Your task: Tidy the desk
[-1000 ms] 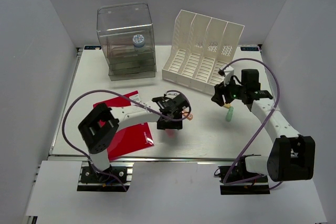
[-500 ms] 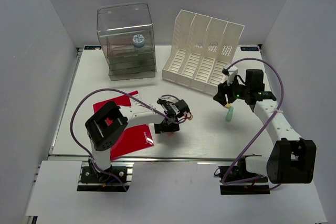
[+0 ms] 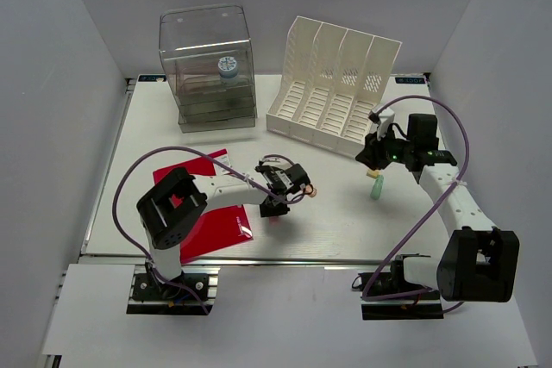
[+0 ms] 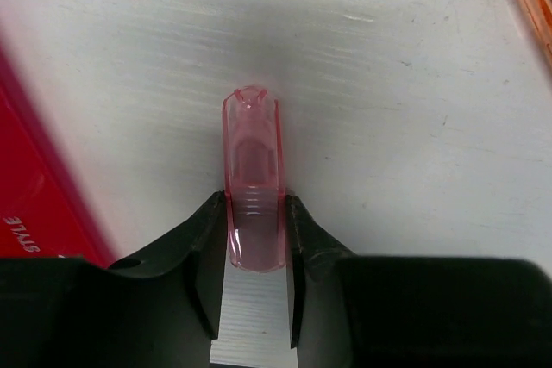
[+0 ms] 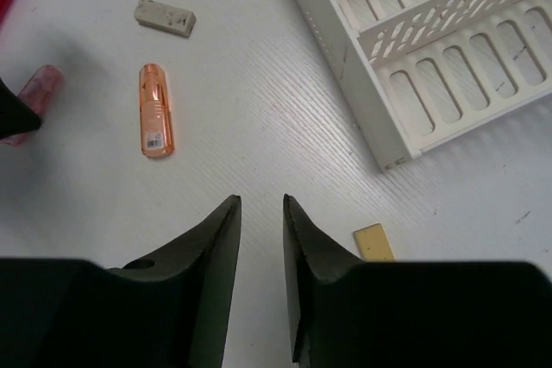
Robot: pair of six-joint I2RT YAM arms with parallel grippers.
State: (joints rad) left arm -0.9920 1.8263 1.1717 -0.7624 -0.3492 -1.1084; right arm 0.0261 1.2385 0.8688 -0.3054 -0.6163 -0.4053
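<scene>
From my station, the top camera shows the desk (image 3: 345, 221) filling the floor of the white-walled cell, with both arm bases at its 6 o'clock edge. Toward 11 o'clock stands a clear drawer box (image 3: 207, 66), and toward 1 o'clock a white file rack (image 3: 332, 84). A red booklet (image 3: 220, 221) lies at about 8 o'clock, partly under the left arm. From that height the left gripper (image 3: 274, 207) is only a dark lump low over the tabletop, and I cannot judge its jaws there. The left wrist camera settles it: the two fingers press both sides of a pink translucent tube (image 4: 252, 144), which lies on the white surface and points to 12 o'clock in that frame. The booklet's edge is at 9 o'clock, and a sliver of something orange sits at 1 o'clock. The right wrist camera shows that orange thing whole, as an orange marker (image 5: 157, 110) lying flat, with a grey eraser (image 5: 165, 17) beyond it at 12 o'clock. It also shows a small tan block (image 5: 373, 241) near the rack's corner, which I cannot pick out from above. The right gripper (image 5: 261, 204) hangs with its jaws a narrow slot apart and bare desk between them. Only the top view shows a pale green item (image 3: 376, 187) on the desk, just on the 6 o'clock side of that gripper.
</scene>
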